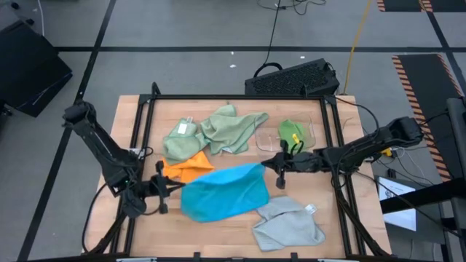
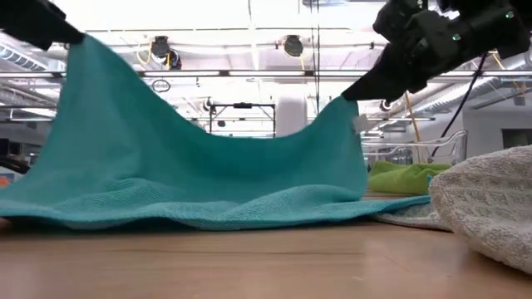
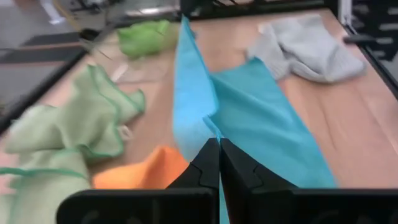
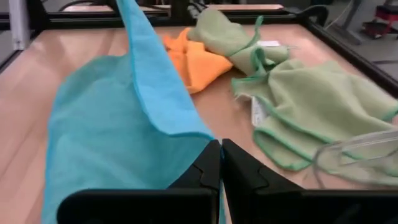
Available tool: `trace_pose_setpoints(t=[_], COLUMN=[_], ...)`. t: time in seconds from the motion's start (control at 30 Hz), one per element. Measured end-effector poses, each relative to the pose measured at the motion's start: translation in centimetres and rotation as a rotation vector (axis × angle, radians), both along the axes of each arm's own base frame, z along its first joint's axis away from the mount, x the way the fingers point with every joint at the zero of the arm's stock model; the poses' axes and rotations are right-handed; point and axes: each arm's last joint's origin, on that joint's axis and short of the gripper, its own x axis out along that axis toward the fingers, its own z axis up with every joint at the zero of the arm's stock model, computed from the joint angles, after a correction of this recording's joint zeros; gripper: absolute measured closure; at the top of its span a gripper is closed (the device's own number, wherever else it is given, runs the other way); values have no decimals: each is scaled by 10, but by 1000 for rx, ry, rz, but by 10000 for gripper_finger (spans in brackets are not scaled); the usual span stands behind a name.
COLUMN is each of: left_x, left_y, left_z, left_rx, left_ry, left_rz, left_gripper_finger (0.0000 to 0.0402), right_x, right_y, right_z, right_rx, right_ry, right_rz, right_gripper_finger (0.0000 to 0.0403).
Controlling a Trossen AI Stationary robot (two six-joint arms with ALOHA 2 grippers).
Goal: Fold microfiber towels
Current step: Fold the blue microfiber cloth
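Blue towel sags, both corners pinched by left claw and right claw.

Six towels, one clear tray, two hands.

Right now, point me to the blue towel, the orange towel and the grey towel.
blue towel [image 1: 222, 193], high view, middle of the spread cloth.
orange towel [image 1: 188, 169], high view, centre of the crumpled part showing beside the blue one.
grey towel [image 1: 287, 225], high view, middle of the bunched cloth near the table's front edge.
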Motion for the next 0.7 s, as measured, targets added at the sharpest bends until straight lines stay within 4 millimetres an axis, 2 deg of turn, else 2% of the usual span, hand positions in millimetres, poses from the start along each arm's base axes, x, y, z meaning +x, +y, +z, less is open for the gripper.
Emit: trace_pose_setpoints(t=[0.2,0.47,0.7], left_x=[1,6,8], left_y=[-10,-21,-26], left_z=[-14,-28,-35], left_rx=[19,-28,-82], left_ry=[60,146,186], left_rz=[-34,-90,-105], left_gripper_finger=[396,394,392], right_x=[3,8,9], right_y=[3,10,16], right_z=[-12,-32,-45], right_rx=[47,226,254], right_ry=[55,165,234], right_rz=[8,100,132], right_gripper_finger=[401,401,401])
